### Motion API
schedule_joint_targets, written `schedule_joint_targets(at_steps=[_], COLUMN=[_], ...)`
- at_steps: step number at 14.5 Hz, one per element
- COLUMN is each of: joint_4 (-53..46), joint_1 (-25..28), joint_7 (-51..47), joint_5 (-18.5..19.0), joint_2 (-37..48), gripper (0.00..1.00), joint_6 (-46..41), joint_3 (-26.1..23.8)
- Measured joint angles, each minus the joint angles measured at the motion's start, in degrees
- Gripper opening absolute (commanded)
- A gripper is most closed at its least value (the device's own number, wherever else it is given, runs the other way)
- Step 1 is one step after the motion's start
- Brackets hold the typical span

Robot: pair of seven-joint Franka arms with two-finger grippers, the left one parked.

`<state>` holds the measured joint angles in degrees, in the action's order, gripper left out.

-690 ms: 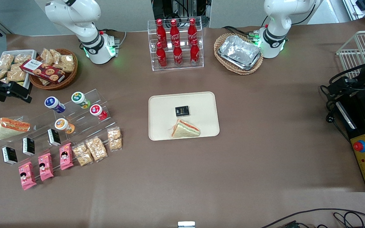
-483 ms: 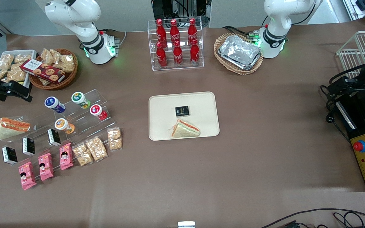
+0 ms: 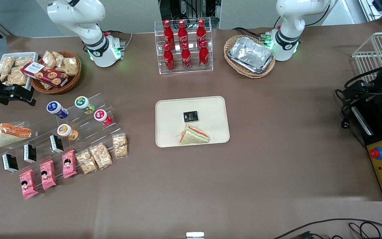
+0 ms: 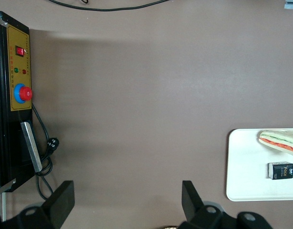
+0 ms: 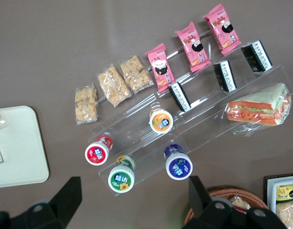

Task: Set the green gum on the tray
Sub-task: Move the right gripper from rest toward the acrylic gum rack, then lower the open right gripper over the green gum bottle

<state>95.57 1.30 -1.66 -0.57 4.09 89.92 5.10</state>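
The front view looks steeply down on the whole table from high up. The right wrist view faces straight down from well above the clear stand, with the gripper [image 5: 134,202] open at its edge (green gum [image 5: 121,178] and tray [image 5: 17,152] show here too). The left wrist view also faces down, sharing that tray's rim [image 4: 230,162] with the other two.

We count four gum bottles on the clear stepped stand [image 3: 88,124]: the green gum [image 3: 83,103], one blue-lidded [image 3: 55,108], one red-lidded [image 3: 101,116], one orange-lidded [image 3: 65,131]. On that stand's front edge lie three pink packets [image 3: 47,175]. The tray [image 3: 167,132] carries one sandwich [image 3: 194,135] and one black box [image 3: 190,116]. The grippers are two, one hanging above the stand's working-arm end.
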Motion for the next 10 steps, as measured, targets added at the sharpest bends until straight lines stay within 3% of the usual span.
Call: schedule_joint_targets(at_steps=[4, 10], joint_4=[3.6, 28.1], joint_1=[2.2, 3.7], joint_7=[-1.8, -8.5], joint_5=[0.0, 0.0], joint_2=[2.3, 22.2], gripper=[1.0, 1.0], joint_6=[-2.0, 5.7], joint_3=[-0.2, -3.9])
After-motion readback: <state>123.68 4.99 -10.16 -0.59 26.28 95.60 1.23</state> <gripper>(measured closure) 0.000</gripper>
